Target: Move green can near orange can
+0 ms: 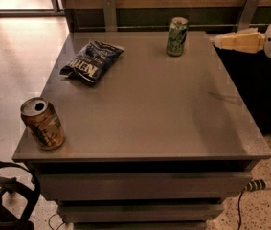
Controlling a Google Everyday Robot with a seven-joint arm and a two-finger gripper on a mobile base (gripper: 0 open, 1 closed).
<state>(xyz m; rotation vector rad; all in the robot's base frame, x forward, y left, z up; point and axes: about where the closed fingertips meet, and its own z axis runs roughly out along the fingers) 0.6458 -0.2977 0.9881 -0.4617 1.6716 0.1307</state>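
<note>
Green can (177,36) stands upright at the table's (163,109) one o'clock edge, at nine o'clock from my empty pincer (217,41), whose opening I cannot tell; orange can (42,123) sits well apart at eight o'clock.

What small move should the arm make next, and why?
Probably ease the gripper toward the green can: it hovers beyond the right edge of the table, touching nothing, and the orange can stands far off at the front left corner.
</note>
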